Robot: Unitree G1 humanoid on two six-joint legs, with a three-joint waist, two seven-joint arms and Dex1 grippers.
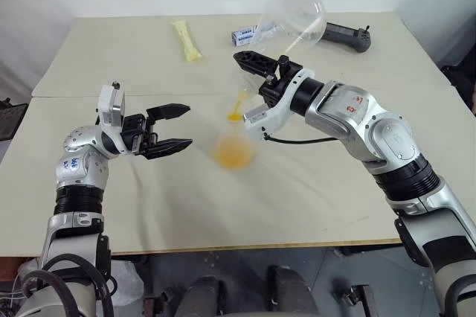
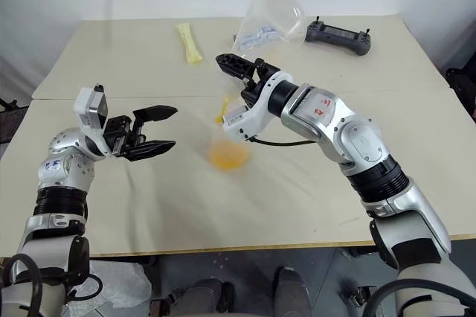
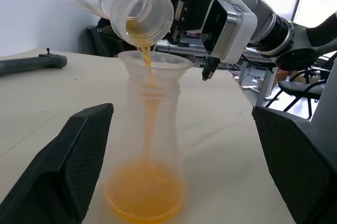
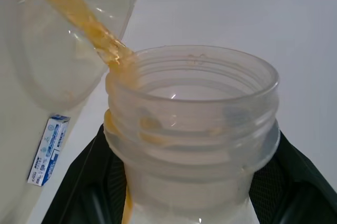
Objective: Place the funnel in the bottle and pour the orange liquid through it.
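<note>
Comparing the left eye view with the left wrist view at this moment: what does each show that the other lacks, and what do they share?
Left eye view alone: the pale yellow packet and small white box at the table's far side, and the left tool open.

Left wrist view alone: the funnel seated in the bottle's neck.

Both: the right tool tipping a flask, orange liquid pooling below, the black controller.

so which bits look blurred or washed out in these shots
Left wrist view: the window behind the right gripper glares white, and the left gripper's own fingers are soft up close. Right wrist view: the held flask's neck looms large, the small box behind is soft. Head views: the bottle looks smeared.
</note>
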